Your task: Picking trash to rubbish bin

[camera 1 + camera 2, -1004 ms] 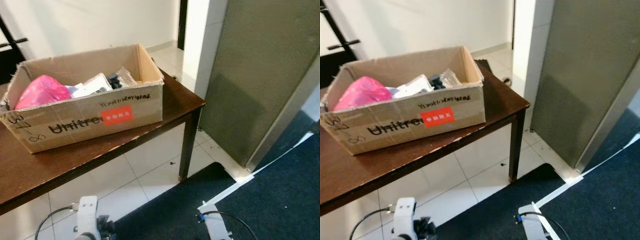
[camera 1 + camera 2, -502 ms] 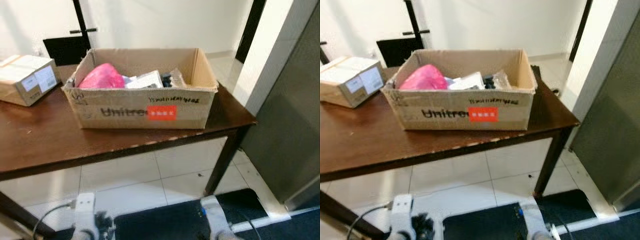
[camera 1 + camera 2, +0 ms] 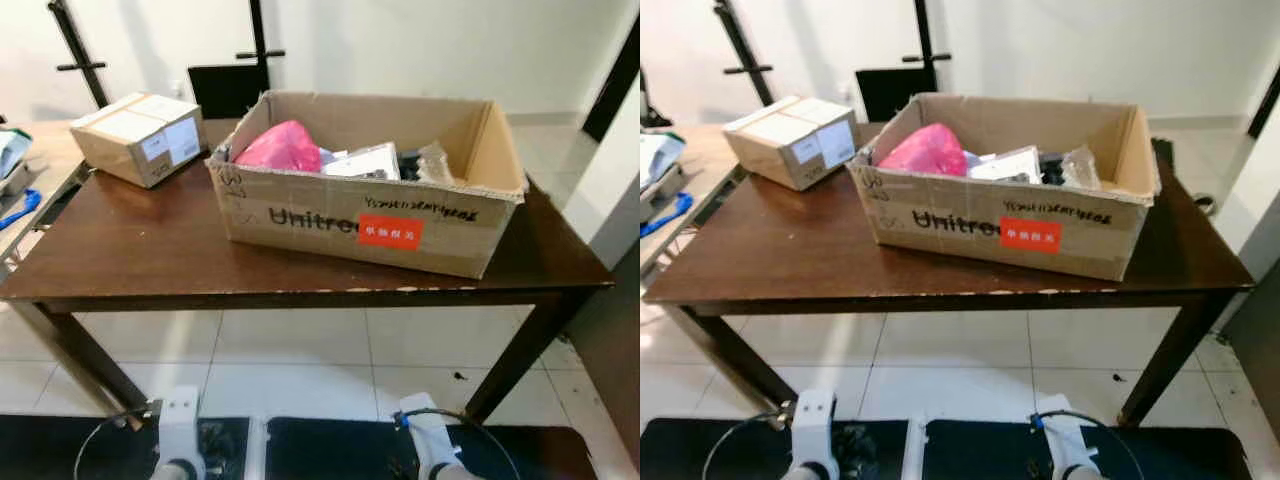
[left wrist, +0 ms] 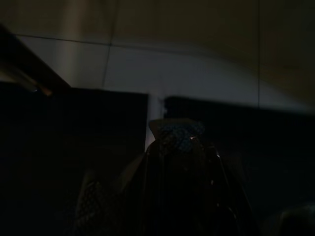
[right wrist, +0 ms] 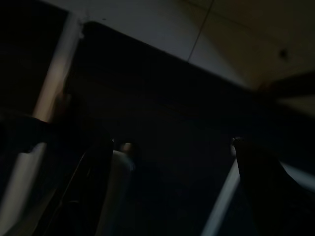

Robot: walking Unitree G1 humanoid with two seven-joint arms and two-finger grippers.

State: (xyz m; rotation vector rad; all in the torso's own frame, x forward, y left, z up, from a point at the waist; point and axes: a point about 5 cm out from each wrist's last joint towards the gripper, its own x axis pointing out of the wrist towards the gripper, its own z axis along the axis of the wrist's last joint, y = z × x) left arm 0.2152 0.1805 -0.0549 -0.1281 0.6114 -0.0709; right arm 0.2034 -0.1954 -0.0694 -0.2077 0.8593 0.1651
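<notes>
A: Report the largest item first.
B: A dark wooden table [image 3: 150, 260] stands on white floor tiles [image 3: 300, 360]. A dark mat [image 3: 980, 445] lies on the floor at the near edge.

A: What rests on the table?
B: An open cardboard box [image 3: 330, 215], printed "Unitree" with a red label, sits toward the table's right half. A smaller sealed carton [image 3: 140, 137] sits to its left, apart from it.

A: Location of the trash?
B: Inside the box. A pink bag [image 3: 280, 148] lies at the left end. A white packet [image 3: 362, 162] lies beside it, and a clear wrapper [image 3: 435, 163] lies further right.

A: Status of the arms?
B: Both hang low in front of the table, over the mat. The left arm [image 3: 180, 440] and right arm [image 3: 430, 445] show at the bottom edge of the head views.

A: Gripper state?
B: Left gripper [image 4: 172, 162]: the wrist view is very dark; whether its fingers are parted or closed cannot be told. Right gripper [image 5: 172, 187]: its two fingers [image 5: 93, 187] stand spread apart, grasping nothing, above the mat.
</notes>
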